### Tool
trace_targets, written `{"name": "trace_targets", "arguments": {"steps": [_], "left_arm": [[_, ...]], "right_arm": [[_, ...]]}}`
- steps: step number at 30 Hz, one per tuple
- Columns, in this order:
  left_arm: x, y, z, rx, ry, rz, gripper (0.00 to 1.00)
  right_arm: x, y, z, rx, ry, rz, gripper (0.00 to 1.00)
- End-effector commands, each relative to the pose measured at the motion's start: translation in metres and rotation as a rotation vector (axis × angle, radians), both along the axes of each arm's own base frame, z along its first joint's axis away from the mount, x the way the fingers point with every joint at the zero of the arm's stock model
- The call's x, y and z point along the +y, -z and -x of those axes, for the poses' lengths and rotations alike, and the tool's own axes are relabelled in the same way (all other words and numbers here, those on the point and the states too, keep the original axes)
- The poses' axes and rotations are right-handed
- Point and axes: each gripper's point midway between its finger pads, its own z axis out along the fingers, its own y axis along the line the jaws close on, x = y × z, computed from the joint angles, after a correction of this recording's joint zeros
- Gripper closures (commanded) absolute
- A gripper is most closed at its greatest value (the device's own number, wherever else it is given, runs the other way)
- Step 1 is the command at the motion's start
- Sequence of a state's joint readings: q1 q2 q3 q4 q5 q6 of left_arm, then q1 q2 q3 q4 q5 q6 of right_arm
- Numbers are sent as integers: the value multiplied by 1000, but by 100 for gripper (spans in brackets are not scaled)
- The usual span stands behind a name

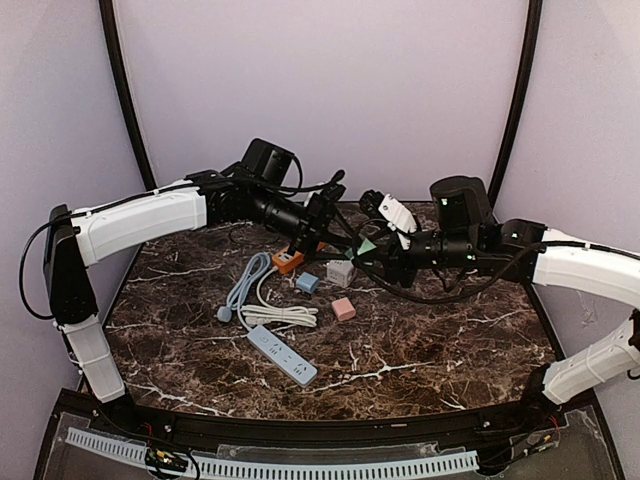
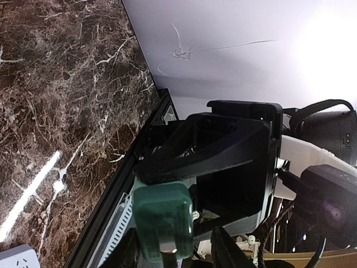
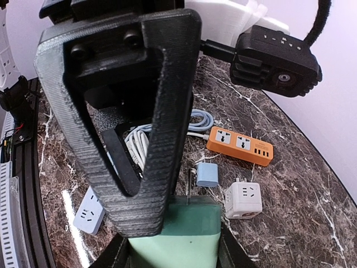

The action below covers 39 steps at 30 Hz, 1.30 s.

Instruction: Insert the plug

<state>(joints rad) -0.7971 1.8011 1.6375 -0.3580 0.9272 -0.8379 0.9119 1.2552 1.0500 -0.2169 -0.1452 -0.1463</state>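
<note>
Ribbed, triangular jaws of right gripper [image 1: 368, 247] pinch smooth green plug [image 2: 162, 223].

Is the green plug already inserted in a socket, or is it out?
Out. The green plug is in the air at the right gripper, above the table; the orange power strip lies apart, sockets empty.

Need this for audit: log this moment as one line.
right claw: shut on green square plug adapter | left claw: around it, grip unclear | inserted: no
</note>
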Motion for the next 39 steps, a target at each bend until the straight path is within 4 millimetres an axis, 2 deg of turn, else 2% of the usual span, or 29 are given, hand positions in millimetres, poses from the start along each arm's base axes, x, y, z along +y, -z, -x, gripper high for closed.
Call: {"name": "trace_targets", "arguments": {"steps": [1,6,12,13,15,17,20,22,23,33,36,39], "left_arm": [[-5,0,4,0,22,19,60],[-6,3,5,2,22,15,68],[-7,4,7,-2,19,12,92],[-7,2,7,-4,18,16,97],[-7,-1,7,-7,10,25,99],[-6,-3,7,-6,4,40,99],[-5,-11,8,-23,-5,63,99],[-3,-13,8,-34,-10,65,99],[-2,-14,8,-37,-12,66,99],[8,-23,3,-118,-52,61,99],[15,-29,1,-170,-71,60,99],[22,-36,-5,-224,-103,60,99]], "right_arm": [[7,-15,-1,-40,-3,-32,88],[8,-15,1,-39,-5,-33,88],[8,-17,3,-38,0,-38,87],[7,-17,3,-35,3,-39,83],[6,-17,2,-30,21,-42,66],[4,-16,0,-24,41,-44,46],[-1,-18,-2,-22,72,-51,22],[-5,-18,-1,-22,85,-57,7],[-7,-19,-1,-23,91,-60,2],[-24,-23,5,29,144,-98,1],[-25,-25,8,131,147,-117,1],[-28,-37,4,250,142,-192,1]]}}
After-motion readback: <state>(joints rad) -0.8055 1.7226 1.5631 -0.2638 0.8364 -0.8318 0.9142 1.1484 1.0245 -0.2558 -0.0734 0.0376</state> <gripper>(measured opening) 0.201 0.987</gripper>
